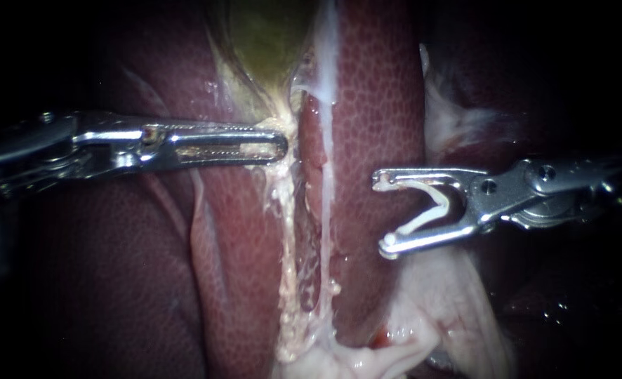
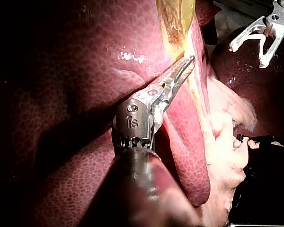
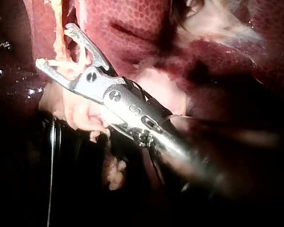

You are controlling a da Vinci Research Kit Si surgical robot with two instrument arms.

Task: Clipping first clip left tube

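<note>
Left tube (image 1: 287, 231), the pale strand below the gallbladder (image 1: 269, 42), carries no clip yet. The right instrument (image 1: 385, 214) hangs apart from it, jaws wide around an open clip (image 1: 432, 208). The left instrument (image 1: 280, 146) has its jaws pressed together, seemingly pinching the gallbladder's neck. Approach and closing remain.

Touching left tube (image 1: 286, 210) with tip of left tool (image 1: 281, 146), just below gallbladder (image 1: 265, 42). Holding white clip (image 1: 439, 205) in spread jaws of right tool (image 1: 383, 214), apart, over liver (image 1: 374, 105).
</note>
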